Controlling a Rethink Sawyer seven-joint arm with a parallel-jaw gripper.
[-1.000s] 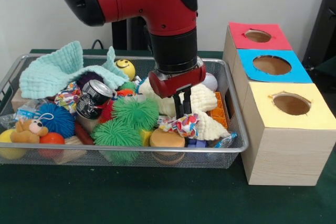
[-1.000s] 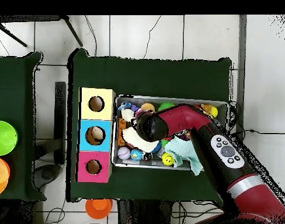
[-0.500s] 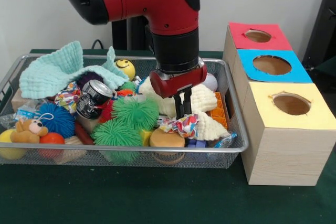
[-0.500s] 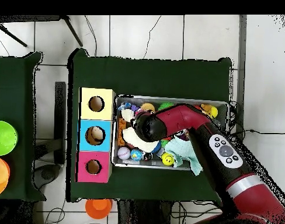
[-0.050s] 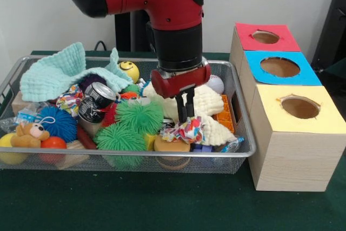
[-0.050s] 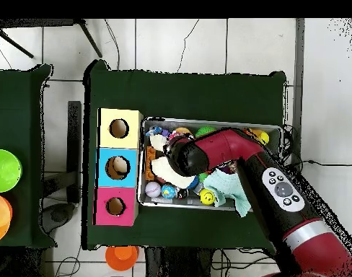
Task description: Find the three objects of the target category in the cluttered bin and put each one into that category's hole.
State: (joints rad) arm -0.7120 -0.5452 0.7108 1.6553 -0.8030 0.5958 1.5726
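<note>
A wire mesh bin (image 5: 135,154) holds a heap of toys and cloths. My gripper (image 5: 185,116) reaches down into its right half, with the fingers close together, shut on the top of a multicoloured patterned cloth (image 5: 190,131). That cloth lies bunched on a cream knitted cloth (image 5: 212,102). Right of the bin stand three wooden boxes with round holes: yellow (image 5: 300,106), blue (image 5: 280,67) and red (image 5: 265,37). In the overhead view the arm (image 6: 208,149) covers the gripper and the middle of the bin (image 6: 208,121).
Also in the bin: a mint cloth (image 5: 54,74), two green spiky balls (image 5: 139,116), a yellow smiley ball (image 5: 128,70), a can (image 5: 96,100), a blue fuzzy ball (image 5: 57,123), a small teddy (image 5: 30,133). Green and orange bowls (image 6: 4,170) sit on a side table.
The gripper has shifted slightly left and risen a little. The patterned cloth beneath its tips has bunched up and moved with it.
</note>
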